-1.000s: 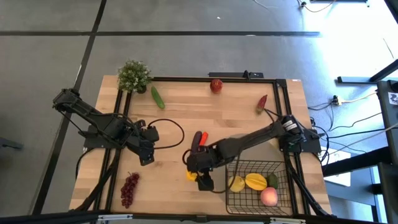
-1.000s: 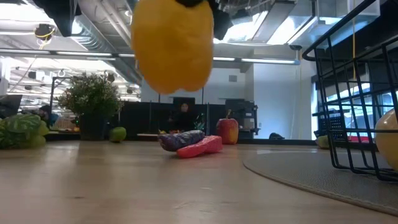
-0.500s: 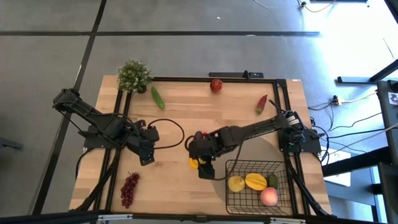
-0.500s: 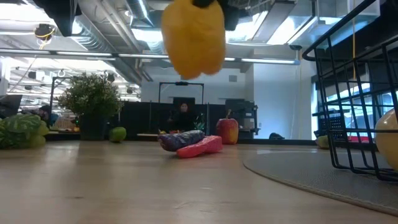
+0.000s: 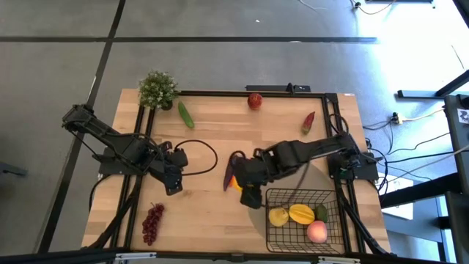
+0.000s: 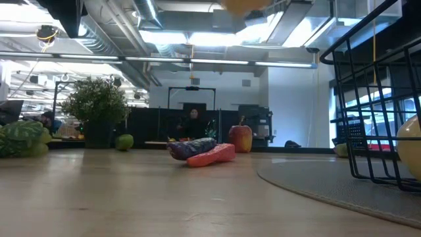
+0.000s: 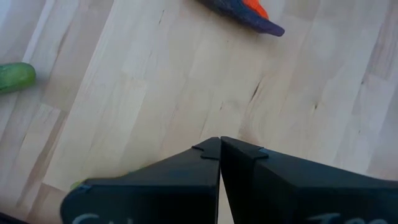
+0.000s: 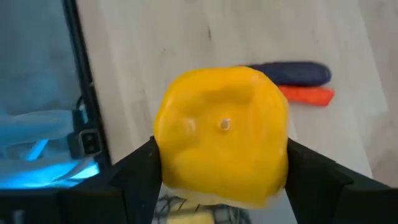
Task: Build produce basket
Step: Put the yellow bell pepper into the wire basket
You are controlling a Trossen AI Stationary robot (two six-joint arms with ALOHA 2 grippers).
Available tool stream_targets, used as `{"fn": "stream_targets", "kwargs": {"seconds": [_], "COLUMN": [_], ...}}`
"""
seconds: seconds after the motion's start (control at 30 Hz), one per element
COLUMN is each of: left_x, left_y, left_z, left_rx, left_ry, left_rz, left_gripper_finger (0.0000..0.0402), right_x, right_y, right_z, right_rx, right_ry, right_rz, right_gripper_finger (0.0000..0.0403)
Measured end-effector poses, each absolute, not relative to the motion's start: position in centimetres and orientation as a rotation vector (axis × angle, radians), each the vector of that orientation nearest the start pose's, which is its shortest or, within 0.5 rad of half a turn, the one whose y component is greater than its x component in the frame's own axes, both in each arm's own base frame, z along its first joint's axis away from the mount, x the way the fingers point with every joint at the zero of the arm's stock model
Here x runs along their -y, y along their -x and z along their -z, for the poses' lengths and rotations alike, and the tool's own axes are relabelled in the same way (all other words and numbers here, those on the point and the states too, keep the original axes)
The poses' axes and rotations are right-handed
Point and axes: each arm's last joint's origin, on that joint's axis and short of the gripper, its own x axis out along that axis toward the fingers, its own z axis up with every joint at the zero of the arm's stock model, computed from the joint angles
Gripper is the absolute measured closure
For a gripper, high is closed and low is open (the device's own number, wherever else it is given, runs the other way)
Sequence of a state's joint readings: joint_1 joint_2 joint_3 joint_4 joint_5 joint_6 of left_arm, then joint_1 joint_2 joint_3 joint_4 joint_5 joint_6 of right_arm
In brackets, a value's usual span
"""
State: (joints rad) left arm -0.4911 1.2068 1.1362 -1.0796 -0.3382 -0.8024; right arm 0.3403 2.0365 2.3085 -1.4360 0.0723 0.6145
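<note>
My right gripper point(image 5: 243, 183) holds the yellow pepper point(image 8: 222, 143) above the table's middle, just left of the black wire basket point(image 5: 272, 233). In the low view only the pepper's underside point(image 6: 247, 5) shows, at the top edge. The basket holds a lemon point(image 5: 278, 216), a mango point(image 5: 300, 213) and a peach point(image 5: 316, 232). My left gripper point(image 5: 173, 183) is shut and empty at the left, its fingers closed together point(image 7: 219, 149). My right gripper pinches the pepper's two opposite sides point(image 8: 163, 155) between its two fingers point(image 8: 140, 174), coming from above and pointing down. The pepper is lifted clear of the table and hangs below the gripper.
A purple and a red vegetable point(image 5: 229, 174) lie on the table under the right gripper, and show in the low view point(image 6: 200, 153). Apple point(image 5: 254, 100), chili point(image 5: 308, 122), cucumber point(image 5: 185, 115) and potted plant point(image 5: 157, 89) stand at the far side. Purple grapes point(image 5: 152, 222) lie near left.
My right gripper has carried the pepper up and toward the table's far and right side, closer to the basket. In the low view the pepper has risen almost out of the picture's top. The gripper has kept hold of it.
</note>
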Motion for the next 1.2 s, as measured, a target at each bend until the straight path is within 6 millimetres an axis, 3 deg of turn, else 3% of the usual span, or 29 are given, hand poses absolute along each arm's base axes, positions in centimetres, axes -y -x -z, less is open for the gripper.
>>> {"fn": "stream_targets", "kwargs": {"seconds": [0.17,0.53,0.77,0.9,1.2], "left_x": [9.1,9.1,9.7,9.9,9.4], "left_y": [-19.4,-19.7,-20.9,-21.3,-21.8], "left_z": [-30.7,-30.9,-31.9,-32.3,-32.6], "left_rx": [-0.973,-0.916,-0.778,-0.731,-0.700], "left_ry": [0.243,0.210,0.182,0.143,0.153], "left_rz": [-0.319,-0.330,-0.227,-0.181,-0.194], "left_gripper_finger": [0.0401,0.0401,0.0401,0.0401,0.0401], "right_x": [-14.5,-20.4,-23.9,-25.9,-28.9], "right_y": [-35.4,-31.8,-29.3,-27.9,-24.8], "right_z": [-38.7,-38.6,-38.2,-36.9,-31.7], "right_rx": [-1.177,-1.193,-1.067,-1.060,-1.133], "right_ry": [-0.373,-0.602,-0.791,-0.881,-0.978], "right_rz": [0.191,0.347,0.542,0.637,0.924], "right_gripper_finger": [0.0137,0.0137,0.0137,0.0137,0.0137]}}
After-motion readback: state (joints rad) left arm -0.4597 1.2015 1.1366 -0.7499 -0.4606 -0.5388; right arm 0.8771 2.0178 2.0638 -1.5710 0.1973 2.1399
